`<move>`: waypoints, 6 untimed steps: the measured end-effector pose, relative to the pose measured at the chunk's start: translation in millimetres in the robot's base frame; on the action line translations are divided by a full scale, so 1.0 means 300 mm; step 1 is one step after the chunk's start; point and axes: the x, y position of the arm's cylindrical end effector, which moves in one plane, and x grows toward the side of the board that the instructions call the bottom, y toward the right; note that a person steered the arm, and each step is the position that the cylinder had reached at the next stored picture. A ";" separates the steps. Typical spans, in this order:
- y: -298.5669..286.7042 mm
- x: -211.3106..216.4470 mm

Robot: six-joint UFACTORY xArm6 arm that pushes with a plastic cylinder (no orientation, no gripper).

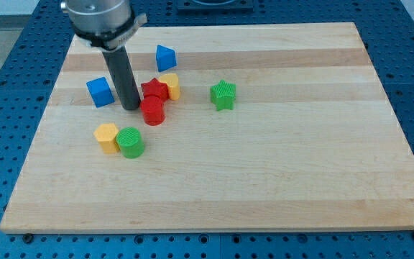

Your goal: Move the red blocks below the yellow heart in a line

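My tip (131, 107) rests on the board just left of the two red blocks. A red star-shaped block (154, 89) sits right of the rod and touches the yellow heart (169, 85) on its right. A red round block (152, 111) lies just below the red star, close to my tip on its right. The rod hides nothing of the blocks.
A blue cube (100, 91) is left of the rod. A blue block (165, 57) lies above the heart. A green star (223, 95) is to the right. A yellow block (107, 137) and a green round block (130, 142) touch lower left. The wooden board (279, 158) sits on a blue perforated table.
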 end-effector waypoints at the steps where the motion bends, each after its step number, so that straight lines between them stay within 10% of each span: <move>1: -0.011 -0.123; 6: 0.132 0.061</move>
